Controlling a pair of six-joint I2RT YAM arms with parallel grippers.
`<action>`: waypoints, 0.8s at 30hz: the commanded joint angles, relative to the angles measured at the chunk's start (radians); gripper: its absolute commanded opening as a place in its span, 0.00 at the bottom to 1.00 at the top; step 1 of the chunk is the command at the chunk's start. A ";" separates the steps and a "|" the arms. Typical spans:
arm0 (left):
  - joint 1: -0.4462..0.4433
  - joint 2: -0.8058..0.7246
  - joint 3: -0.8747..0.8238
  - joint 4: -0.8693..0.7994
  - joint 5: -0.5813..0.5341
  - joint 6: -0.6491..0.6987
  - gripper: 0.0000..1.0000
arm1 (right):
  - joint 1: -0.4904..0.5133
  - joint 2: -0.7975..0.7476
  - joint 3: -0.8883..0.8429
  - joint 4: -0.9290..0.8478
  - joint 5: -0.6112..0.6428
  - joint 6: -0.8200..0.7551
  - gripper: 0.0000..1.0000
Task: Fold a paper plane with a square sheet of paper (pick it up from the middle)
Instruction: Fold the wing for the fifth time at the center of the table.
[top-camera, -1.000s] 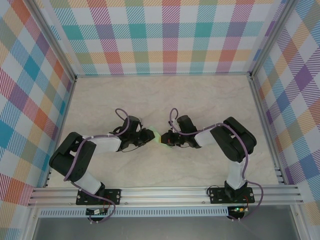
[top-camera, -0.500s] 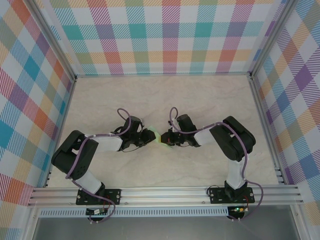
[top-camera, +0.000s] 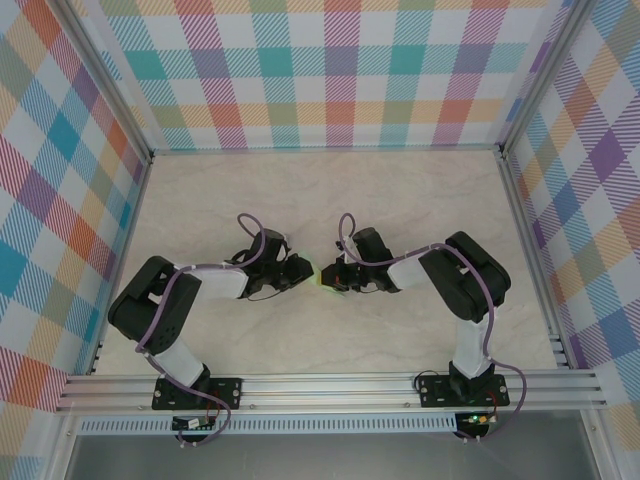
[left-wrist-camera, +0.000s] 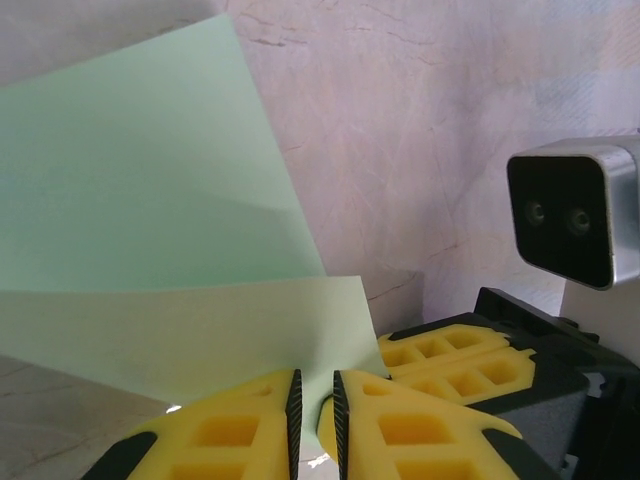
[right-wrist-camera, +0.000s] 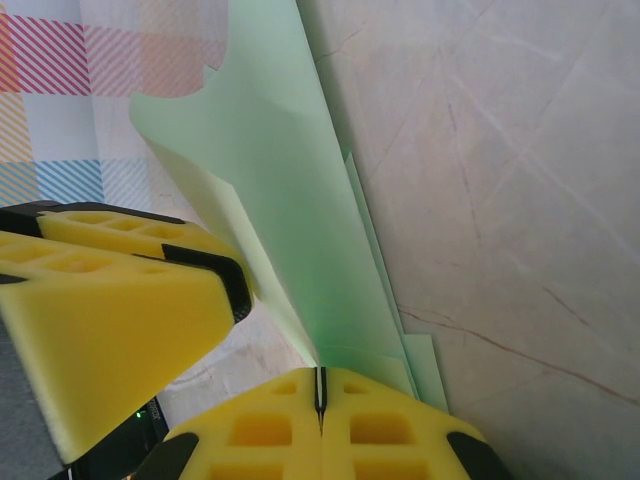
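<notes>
Paper (left-wrist-camera: 130, 180) flanked by both grippers

The left gripper (left-wrist-camera: 317, 385) has slid in just beside the right gripper (right-wrist-camera: 320, 385) and narrowed around the paper's edge; whether it pinches, I cannot tell. The right gripper stays clenched on the folded paper. A handover to the left gripper looks likely next. No readable writing.

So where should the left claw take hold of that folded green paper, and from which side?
Likely the lower flap's edge of the paper, coming edge-on from the left gripper side, opposite the right gripper shut on it. Thin and standing tilted, it offers only an edge.
</notes>
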 joint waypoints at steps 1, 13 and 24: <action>-0.010 0.012 0.021 -0.002 -0.009 0.024 0.18 | -0.005 0.032 0.012 -0.047 0.005 -0.018 0.05; -0.010 0.037 0.038 -0.029 -0.028 0.041 0.17 | -0.005 0.041 0.019 -0.068 0.000 -0.016 0.05; -0.010 0.069 0.052 -0.050 -0.039 0.049 0.16 | -0.007 0.045 0.027 -0.085 -0.007 -0.012 0.06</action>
